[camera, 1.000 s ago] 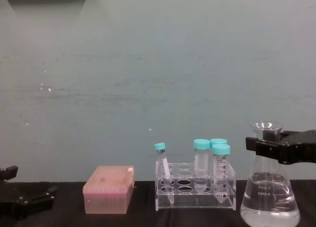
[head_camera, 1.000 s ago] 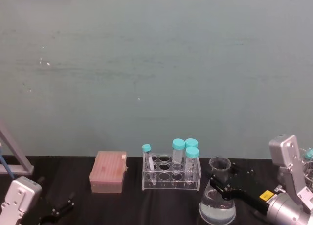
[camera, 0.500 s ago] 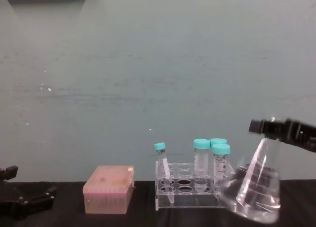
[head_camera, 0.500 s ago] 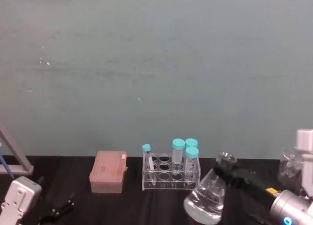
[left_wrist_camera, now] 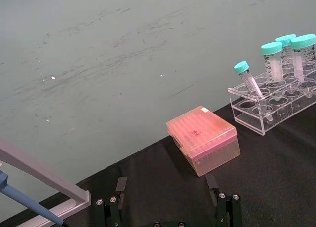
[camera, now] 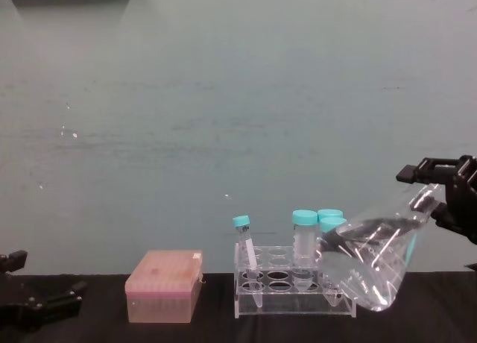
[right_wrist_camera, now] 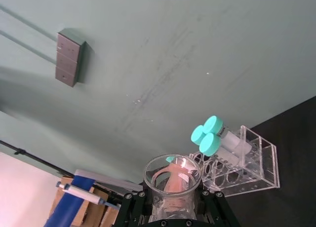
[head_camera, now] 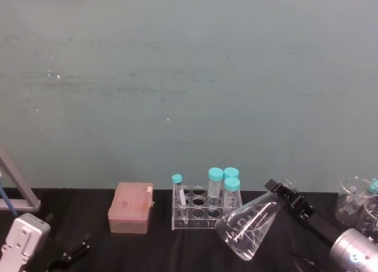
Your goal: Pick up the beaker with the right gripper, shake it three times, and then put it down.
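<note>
Black fingers of the right gripper [head_camera: 288, 195] clamp the neck of the beaker [head_camera: 248, 227], holding the clear glass flask off the dark table [head_camera: 159, 248] at the right of the scene. The beaker hangs steeply tilted. Its rim points up and to the right inside the claw, and its wide base is swung down and left toward the tube rack [head_camera: 204, 217].

From the chest camera the right gripper [camera: 440, 185] is cut off by the right edge. There the beaker [camera: 373, 267] overlaps the right end of the tube rack [camera: 287, 298], hiding the lower part of the rightmost teal-capped tubes [camera: 328, 222]. Whether glass touches rack cannot be told, and how much liquid the beaker carries is hard to make out.

The right wrist camera looks into the open mouth of the beaker [right_wrist_camera: 172, 180]. The right gripper [right_wrist_camera: 172, 203] has one finger on each side of the neck, with the tube rack [right_wrist_camera: 249, 160] beyond.

Left of the rack, and apart from it, a pink lidded box [head_camera: 131, 208] sits on the table. At the far right, clear glassware [head_camera: 353, 196] stands behind the right arm, partly cut off by the edge.

The left gripper [head_camera: 71, 253] is parked low at the near left. Its wrist camera shows its fingers [left_wrist_camera: 112, 207] spread apart and holding nothing, with the pink lidded box [left_wrist_camera: 203, 140] and the tube rack [left_wrist_camera: 269, 113] ahead.
</note>
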`<act>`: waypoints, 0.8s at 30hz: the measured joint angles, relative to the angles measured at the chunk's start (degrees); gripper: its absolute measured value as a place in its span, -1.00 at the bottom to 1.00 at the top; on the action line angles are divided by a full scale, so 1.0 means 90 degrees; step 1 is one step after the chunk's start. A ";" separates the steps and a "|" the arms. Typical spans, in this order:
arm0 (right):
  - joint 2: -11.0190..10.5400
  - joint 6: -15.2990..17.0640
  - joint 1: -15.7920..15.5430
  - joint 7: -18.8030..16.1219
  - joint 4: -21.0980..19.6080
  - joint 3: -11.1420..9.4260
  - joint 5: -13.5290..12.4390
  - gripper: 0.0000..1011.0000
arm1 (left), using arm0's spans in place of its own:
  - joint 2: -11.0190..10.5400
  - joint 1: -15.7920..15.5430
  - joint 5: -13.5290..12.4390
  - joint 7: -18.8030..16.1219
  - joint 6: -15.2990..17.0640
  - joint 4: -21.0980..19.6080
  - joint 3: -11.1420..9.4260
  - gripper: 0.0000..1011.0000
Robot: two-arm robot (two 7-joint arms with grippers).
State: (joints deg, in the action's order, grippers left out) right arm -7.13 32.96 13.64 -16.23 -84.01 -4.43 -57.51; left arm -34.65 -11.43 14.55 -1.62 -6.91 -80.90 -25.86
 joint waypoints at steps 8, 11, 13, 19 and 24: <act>-0.0694 -0.0995 0.0077 -0.0368 0.0020 0.0741 0.1198 -0.10 | 0.0000 0.0000 0.0000 0.0000 0.0000 0.0000 0.0000 0.98; -0.1156 -0.1974 0.0194 -0.0657 0.0085 0.1226 0.2204 -0.10 | 0.0000 0.0000 0.0000 0.0000 0.0000 0.0000 0.0000 0.98; -0.1576 -0.2906 0.0329 -0.0761 0.0144 0.1679 0.3243 -0.10 | 0.0000 0.0000 0.0000 0.0000 0.0000 0.0000 0.0000 0.98; -0.2443 -0.4901 0.0793 -0.0390 0.0386 0.2646 0.6203 -0.10 | 0.0000 0.0000 0.0000 0.0000 0.0000 0.0000 0.0000 0.98; -0.2800 -0.5605 0.1126 0.0207 0.0582 0.3057 0.8036 -0.10 | 0.0000 0.0000 0.0000 0.0000 0.0000 0.0000 0.0000 0.98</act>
State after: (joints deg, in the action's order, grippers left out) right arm -32.33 -17.49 23.77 -14.36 -78.77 23.08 14.82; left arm -34.65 -11.43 14.55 -1.62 -6.91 -80.90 -25.86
